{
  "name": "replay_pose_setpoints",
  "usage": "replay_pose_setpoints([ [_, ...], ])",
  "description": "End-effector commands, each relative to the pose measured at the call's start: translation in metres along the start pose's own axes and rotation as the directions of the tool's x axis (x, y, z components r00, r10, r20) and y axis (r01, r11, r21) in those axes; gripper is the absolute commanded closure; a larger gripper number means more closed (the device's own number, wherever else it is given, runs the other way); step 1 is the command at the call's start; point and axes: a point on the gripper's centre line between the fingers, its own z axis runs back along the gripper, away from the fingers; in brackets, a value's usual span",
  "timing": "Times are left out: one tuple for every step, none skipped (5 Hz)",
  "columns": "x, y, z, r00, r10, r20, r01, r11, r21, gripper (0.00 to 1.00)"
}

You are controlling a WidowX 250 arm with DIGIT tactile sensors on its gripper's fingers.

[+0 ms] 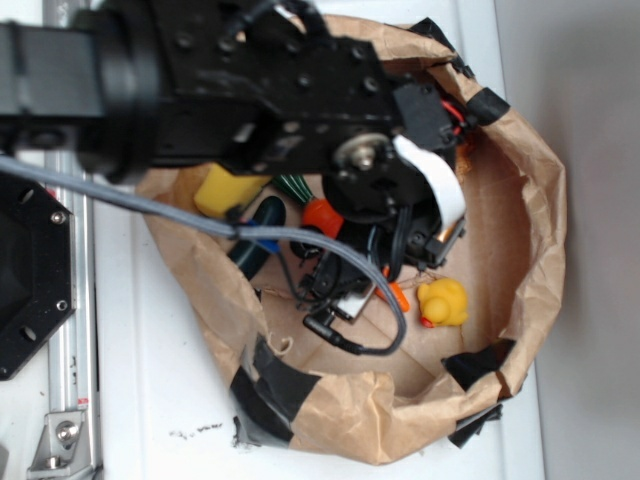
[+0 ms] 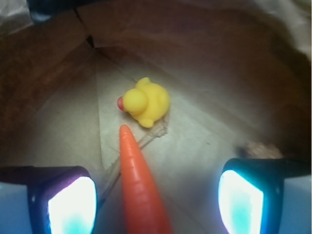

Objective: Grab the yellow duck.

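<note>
Yellow duck [image 2: 145,102] sits untouched on the creased floor of the brown paper bag [image 1: 530,200], glossy and rounded, red beak showing. The pincer [image 2: 156,197] hangs above with fingers apart, empty; reaching and closing remain. A smooth, tapered orange carrot [image 2: 139,185] lies just beside it.

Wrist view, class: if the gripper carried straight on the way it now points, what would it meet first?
Probably the carrot, which lies between the open fingers with its tip toward the yellow duck. The duck lies just beyond that tip, on the paper bag's floor. Depth is hard to judge here.
</note>
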Motion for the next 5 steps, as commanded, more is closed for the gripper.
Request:
replay_pose_setpoints([
  [0.036, -0.041, -0.002, 0.962, -0.268, 0.055, 0.266, 0.963, 0.039, 0.00],
  [0.046, -0.046, -0.010, 0.955, -0.293, 0.052, 0.291, 0.956, 0.038, 0.00],
  [0.053, -0.039, -0.020, 0.957, -0.284, 0.055, 0.283, 0.959, 0.030, 0.00],
  [0.056, -0.034, -0.032, 0.961, -0.270, 0.059, 0.268, 0.962, 0.046, 0.00],
  [0.059, -0.038, -0.039, 0.956, -0.282, 0.084, 0.281, 0.959, 0.027, 0.00],
])
